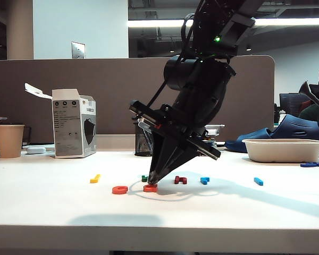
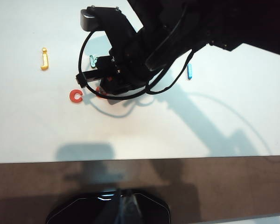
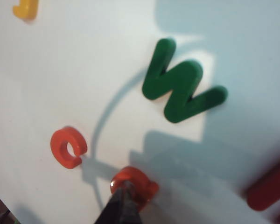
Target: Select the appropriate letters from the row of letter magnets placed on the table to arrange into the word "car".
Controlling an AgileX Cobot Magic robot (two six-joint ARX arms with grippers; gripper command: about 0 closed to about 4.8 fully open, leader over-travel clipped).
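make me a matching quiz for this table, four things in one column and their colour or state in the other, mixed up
Column 1:
1. j magnet
2. w magnet
3. c magnet
4. right end effector

Column 2:
A. green
B. shut, tips on the orange-red a magnet
C. yellow
D. orange-red, lying free on the table

Pairs: 1-C, 2-A, 3-D, 4-B

Letter shapes alone can be read: an orange-red magnet [image 3: 68, 147] formed as "c", a green magnet [image 3: 181, 85] formed as "w", and a yellow magnet [image 2: 45, 59] formed as "j", while the print on the grey carton [image 1: 73, 122] is rendered illegible.
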